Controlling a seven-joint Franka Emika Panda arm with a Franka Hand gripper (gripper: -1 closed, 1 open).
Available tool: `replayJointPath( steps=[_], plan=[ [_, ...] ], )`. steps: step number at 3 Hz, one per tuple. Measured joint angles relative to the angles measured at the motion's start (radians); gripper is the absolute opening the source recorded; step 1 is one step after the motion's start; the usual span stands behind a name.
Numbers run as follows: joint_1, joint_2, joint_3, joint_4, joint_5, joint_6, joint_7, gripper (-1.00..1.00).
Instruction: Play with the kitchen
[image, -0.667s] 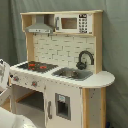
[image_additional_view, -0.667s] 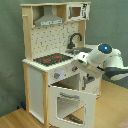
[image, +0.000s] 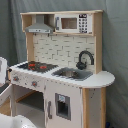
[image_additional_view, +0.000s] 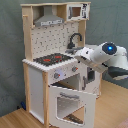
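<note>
1. Fingers hidden behind the white arm (image_additional_view: 102, 57); cannot tell if spread or pressed together.
2. Arm reaching beside the counter, near the knobs (image_additional_view: 57, 75).
3. Toy kitchen (image_additional_view: 52, 65) standing on wooden floor (image_additional_view: 15, 120), oven door (image_additional_view: 70, 105) hanging open.

Grey fabric backdrop (image: 115, 45) hanging behind the scene in both exterior views, faint vertical folds, wooden floor (image_additional_view: 15, 120) of light brown boards below the backdrop in the second exterior view, meeting the backdrop's lower edge
</note>
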Motion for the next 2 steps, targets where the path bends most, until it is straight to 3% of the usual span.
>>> replayJointPath(
  steps=[2],
  plan=[
    [0.037, -0.124, -0.019, 0.081, -0.091, -0.155, 0.0, 1.0]
  ],
)
